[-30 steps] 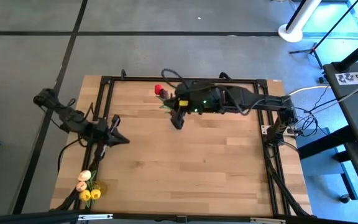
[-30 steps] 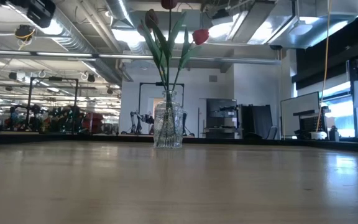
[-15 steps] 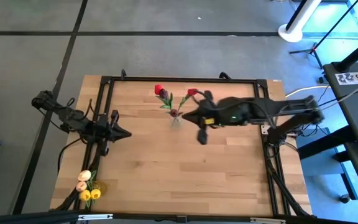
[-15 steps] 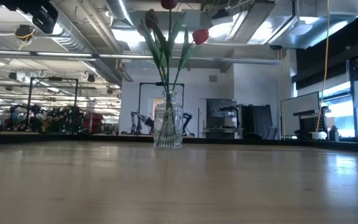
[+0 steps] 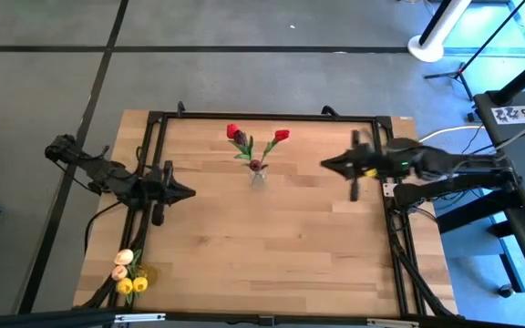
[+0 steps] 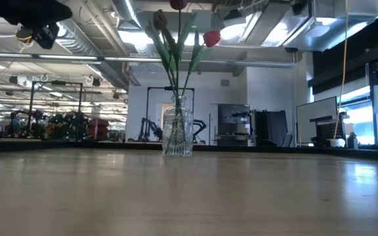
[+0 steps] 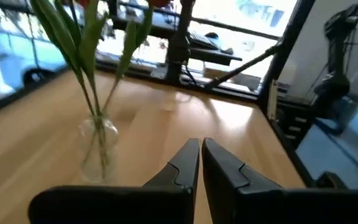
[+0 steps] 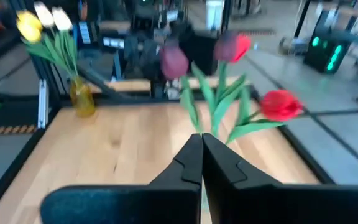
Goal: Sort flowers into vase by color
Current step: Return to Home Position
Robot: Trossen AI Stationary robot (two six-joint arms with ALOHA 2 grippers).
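Note:
A clear glass vase stands on the wooden table near its far edge. It holds two red flowers and two dark maroon ones, stems down in it. A yellow vase at the near left corner holds yellow and cream flowers. My left gripper hangs shut to the left of the clear vase and points toward it. My right gripper hangs shut to its right, facing the red and maroon heads.
A black metal frame runs along the table's far, left and right edges. Cables and a stand sit at the right edge. Bare wood stretches from the clear vase to the near edge.
My right gripper has drawn back from over the clear vase toward the table's right edge, uncovering the flowers. The flowers and vase stand as before.

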